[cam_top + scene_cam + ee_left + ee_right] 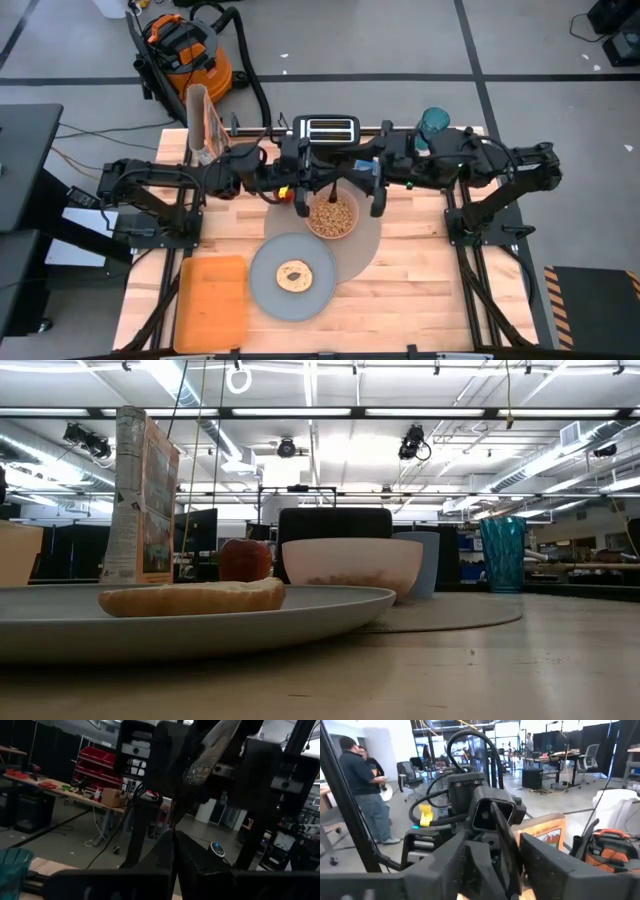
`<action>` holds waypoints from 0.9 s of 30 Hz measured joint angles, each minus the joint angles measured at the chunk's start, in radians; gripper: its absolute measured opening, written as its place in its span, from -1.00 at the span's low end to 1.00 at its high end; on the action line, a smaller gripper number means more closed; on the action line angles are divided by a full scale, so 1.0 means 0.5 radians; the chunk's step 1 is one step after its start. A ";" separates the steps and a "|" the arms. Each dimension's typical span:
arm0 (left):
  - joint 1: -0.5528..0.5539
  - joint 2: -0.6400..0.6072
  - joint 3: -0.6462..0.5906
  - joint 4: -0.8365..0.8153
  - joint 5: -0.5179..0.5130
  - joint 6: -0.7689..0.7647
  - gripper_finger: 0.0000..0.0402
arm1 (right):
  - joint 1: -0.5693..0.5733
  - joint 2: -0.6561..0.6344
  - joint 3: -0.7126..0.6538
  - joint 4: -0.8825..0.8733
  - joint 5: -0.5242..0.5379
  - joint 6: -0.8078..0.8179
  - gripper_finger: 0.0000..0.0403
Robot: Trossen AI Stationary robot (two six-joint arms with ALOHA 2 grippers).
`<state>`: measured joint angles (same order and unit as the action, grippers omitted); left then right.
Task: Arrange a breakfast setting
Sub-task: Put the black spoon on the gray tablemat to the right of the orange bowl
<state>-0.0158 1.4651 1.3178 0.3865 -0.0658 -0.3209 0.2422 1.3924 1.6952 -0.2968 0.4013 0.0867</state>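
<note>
The wooden table (pixel 420 290) carries the whole spread, and the largest piece on it is the round grey-brown mat (pixel 365 250), lying flat near the middle. Overlapping the mat's near-left edge sits the grey plate (pixel 265 285), holding one round piece of bread (pixel 293 276). To the left of the plate lies an orange tray (pixel 211 303). A cereal box (pixel 203 124) stands upright at the table's back left, a black toaster (pixel 331 128) at the back centre and a teal tumbler (pixel 434 125) at the back right. On the far part of the mat stands the pale pink bowl (pixel 332 216), filled with cereal. A red apple (pixel 245 560) sits left of the bowl, and a blue cup (pixel 430 563) shows just behind its right side. Both arms meet above the bowl: the left gripper (pixel 300 203) grips a metal spoon (pixel 210 750) between closed fingers, while the right gripper (pixel 378 205) is about half open, though I cannot tell whether it is moving.
</note>
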 joint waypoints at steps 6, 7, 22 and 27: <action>-0.025 0.001 0.000 0.012 0.005 -0.003 -0.94 | -0.023 0.040 -0.002 0.081 0.012 0.053 -0.65; -0.032 0.001 0.000 0.011 0.008 -0.029 -0.93 | -0.023 0.041 -0.002 0.074 0.032 0.038 -0.77; -0.048 -0.206 0.001 -0.439 0.118 0.266 0.04 | -0.020 0.001 -0.003 0.002 0.078 0.305 -0.92; -0.026 -0.530 0.002 -0.972 0.110 0.412 0.32 | -0.019 -0.157 0.000 -0.432 0.009 0.651 -0.92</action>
<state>-0.0288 1.2002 1.3186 -0.0994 -0.0109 -0.1150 0.2325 1.3139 1.6952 -0.5130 0.4059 0.4120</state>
